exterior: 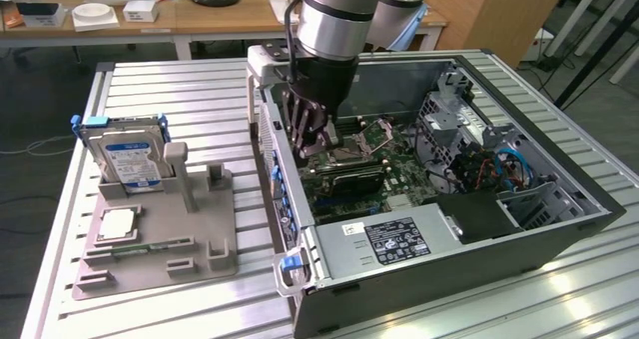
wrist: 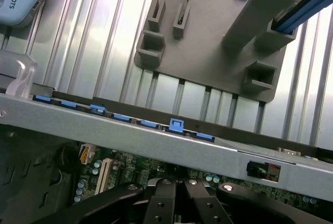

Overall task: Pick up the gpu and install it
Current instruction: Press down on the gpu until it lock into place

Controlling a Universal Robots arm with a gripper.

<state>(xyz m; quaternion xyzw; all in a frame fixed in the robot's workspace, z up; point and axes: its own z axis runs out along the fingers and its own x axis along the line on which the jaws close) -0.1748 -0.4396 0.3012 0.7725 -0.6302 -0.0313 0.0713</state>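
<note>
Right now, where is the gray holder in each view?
Exterior view: holder lies on the view's left, beside the case.
Wrist view: holder lies beyond the case wall.
Shared landmark: blue clips along that wall.

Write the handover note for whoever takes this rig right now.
Gripper: shut, low inside the open PC case, just above the motherboard.
Things: whether the gripper holds the gpu cannot be told. The hard drive stands in the grey tray; the tray's posts beside it hold nothing.
Done: arm has reached into the case.
Left: a seated gpu is not confirmed.
</note>
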